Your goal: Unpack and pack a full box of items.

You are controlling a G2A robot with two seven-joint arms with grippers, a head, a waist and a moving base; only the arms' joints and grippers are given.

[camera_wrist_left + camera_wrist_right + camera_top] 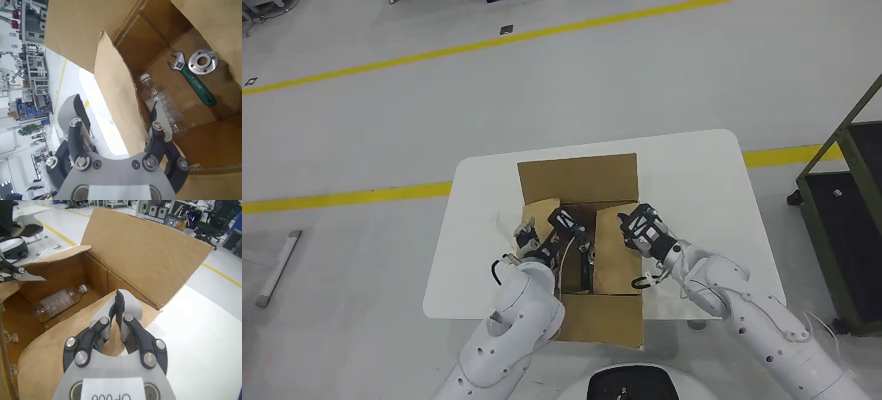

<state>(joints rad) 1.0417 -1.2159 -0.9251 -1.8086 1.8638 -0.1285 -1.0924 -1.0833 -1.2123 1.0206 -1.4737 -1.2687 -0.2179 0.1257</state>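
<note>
An open cardboard box (577,180) stands on the white table (702,180). On its floor lie a clear plastic bottle (151,94) (56,304), a green-handled adjustable wrench (196,83) and a round metal flange (203,61). My left gripper (117,102) (552,232) is open and straddles the box's left side flap (113,85), one finger outside and one inside above the bottle. At the opposite side, my right gripper (117,302) (634,228) is shut and empty over the right side flap (56,347).
The box's tall back flap (143,256) stands upright behind the opening, and the front flap (604,320) folds out toward me. Bare table surface (198,332) lies to the right of the box. A dark green rack (852,200) stands off the table's right side.
</note>
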